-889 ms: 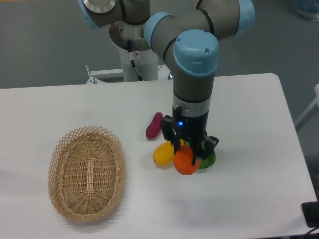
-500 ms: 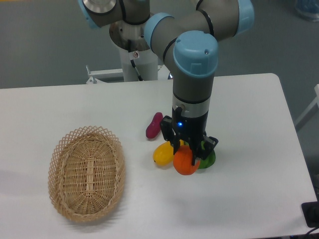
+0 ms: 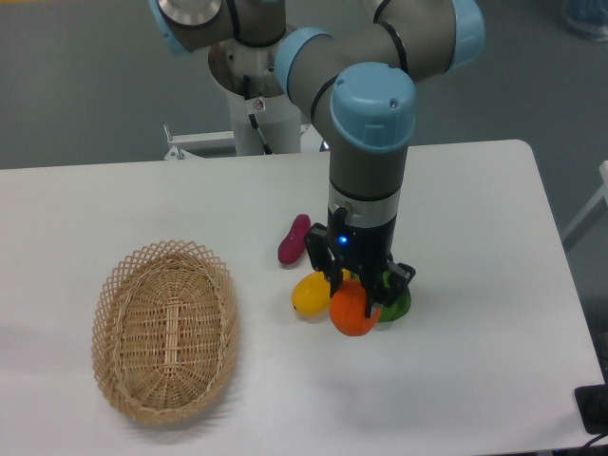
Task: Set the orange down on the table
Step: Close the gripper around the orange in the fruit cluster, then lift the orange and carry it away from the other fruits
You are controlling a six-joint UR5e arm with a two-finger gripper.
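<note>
The orange (image 3: pixel 351 312) is a small bright orange toy fruit. It is held over the white table (image 3: pixel 475 361), right of centre, between the black fingers (image 3: pixel 336 278) of my gripper (image 3: pixel 353 296). The gripper comes straight down from above and is shut on the orange. The orange hangs above the tabletop, but I cannot tell how far above it. A yellow fruit (image 3: pixel 310 293) lies on the table below it, to the left. A green fruit (image 3: pixel 396 304) lies below it on the right, partly hidden by the gripper.
An oval wicker basket (image 3: pixel 165 329) stands at the front left with nothing in it. A dark pink elongated fruit (image 3: pixel 293 239) lies just behind the yellow one. The arm's base (image 3: pixel 252 104) stands at the table's far edge.
The gripper with the orange has not moved. Nothing else has moved either.
</note>
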